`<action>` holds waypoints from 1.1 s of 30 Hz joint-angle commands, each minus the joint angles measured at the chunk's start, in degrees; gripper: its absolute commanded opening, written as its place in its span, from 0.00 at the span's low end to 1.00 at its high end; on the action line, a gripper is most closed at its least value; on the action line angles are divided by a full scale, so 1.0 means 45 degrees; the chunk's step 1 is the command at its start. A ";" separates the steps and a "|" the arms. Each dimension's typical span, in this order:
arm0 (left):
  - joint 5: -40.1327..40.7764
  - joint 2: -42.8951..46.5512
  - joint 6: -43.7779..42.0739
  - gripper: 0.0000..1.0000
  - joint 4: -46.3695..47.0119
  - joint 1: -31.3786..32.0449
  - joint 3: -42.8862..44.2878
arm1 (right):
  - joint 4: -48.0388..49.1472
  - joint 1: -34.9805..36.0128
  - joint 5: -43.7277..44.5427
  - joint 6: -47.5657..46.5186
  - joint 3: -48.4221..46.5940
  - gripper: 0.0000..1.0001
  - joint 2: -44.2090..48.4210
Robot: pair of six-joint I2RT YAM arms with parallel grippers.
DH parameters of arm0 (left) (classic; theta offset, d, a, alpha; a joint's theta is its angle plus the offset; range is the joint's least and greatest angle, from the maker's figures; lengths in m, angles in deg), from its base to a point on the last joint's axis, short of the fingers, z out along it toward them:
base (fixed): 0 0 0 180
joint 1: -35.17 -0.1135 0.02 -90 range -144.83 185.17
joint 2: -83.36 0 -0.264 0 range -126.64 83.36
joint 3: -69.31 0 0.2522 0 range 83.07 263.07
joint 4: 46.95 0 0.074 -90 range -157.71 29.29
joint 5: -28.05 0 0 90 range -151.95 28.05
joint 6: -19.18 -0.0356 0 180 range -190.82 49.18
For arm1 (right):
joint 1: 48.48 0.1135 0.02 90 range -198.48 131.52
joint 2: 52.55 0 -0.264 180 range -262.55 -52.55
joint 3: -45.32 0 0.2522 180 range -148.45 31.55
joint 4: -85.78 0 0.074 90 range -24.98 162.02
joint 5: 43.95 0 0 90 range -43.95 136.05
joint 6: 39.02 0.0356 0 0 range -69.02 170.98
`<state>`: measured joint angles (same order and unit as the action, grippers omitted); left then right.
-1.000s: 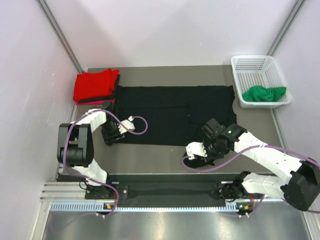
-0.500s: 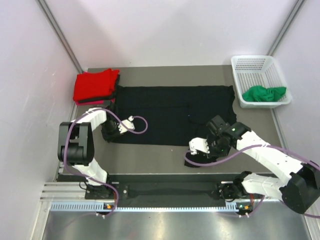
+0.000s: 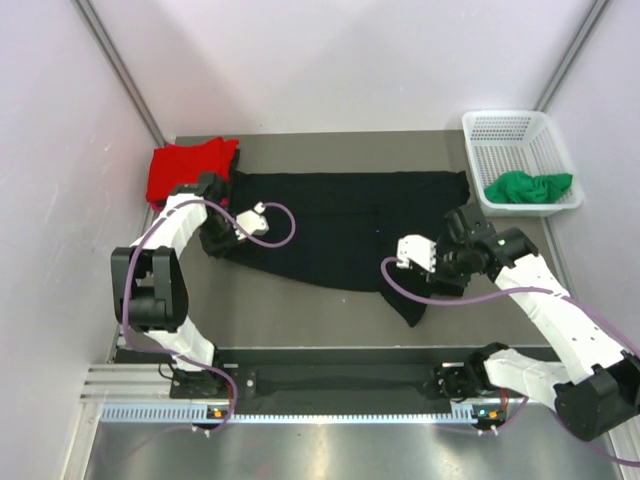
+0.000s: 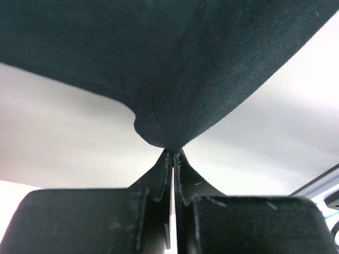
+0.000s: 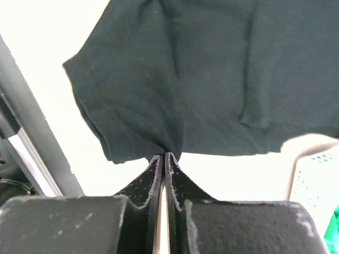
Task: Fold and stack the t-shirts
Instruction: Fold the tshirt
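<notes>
A black t-shirt [image 3: 340, 225] lies spread across the middle of the table, its near edge lifted. My left gripper [image 3: 213, 246] is shut on the shirt's near left corner; in the left wrist view the black cloth [image 4: 175, 69] bunches into the shut tips of the left gripper [image 4: 173, 151]. My right gripper [image 3: 444, 274] is shut on the near right part, and a sleeve [image 3: 408, 305] hangs below it. The right wrist view shows the same cloth [image 5: 212, 79] pinched by the right gripper [image 5: 163, 154]. A folded red t-shirt [image 3: 185, 168] sits at the back left. A green t-shirt [image 3: 528, 187] lies crumpled in the basket.
The white mesh basket [image 3: 512, 128] stands at the back right corner, also seen at the right edge of the right wrist view [image 5: 318, 182]. Pale walls close in the table on both sides and behind. The arm bases and a rail run along the near edge.
The left gripper shut on the shirt's near left corner and rose toward the back. The right gripper carried its hold up and to the back right, lifting the near edge.
</notes>
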<state>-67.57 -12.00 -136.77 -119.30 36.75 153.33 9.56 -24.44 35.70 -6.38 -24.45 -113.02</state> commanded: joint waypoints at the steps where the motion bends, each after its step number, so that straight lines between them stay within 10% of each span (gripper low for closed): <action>1: -0.0410 -0.0157 0.0066 0.00 -0.0848 -0.0079 0.0908 | 0.0460 -0.0534 -0.0044 -0.0006 -0.1087 0.00 -0.0233; 33: 0.1133 -0.5059 0.1902 0.00 0.0285 -0.0274 0.6397 | 0.3527 -0.3465 -0.0513 0.1184 -0.8939 0.00 -0.8688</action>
<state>-64.05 -33.11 -129.32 -118.71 35.97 178.49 22.37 -38.78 33.95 -2.93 -59.42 -149.47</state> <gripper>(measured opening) 0.013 0.007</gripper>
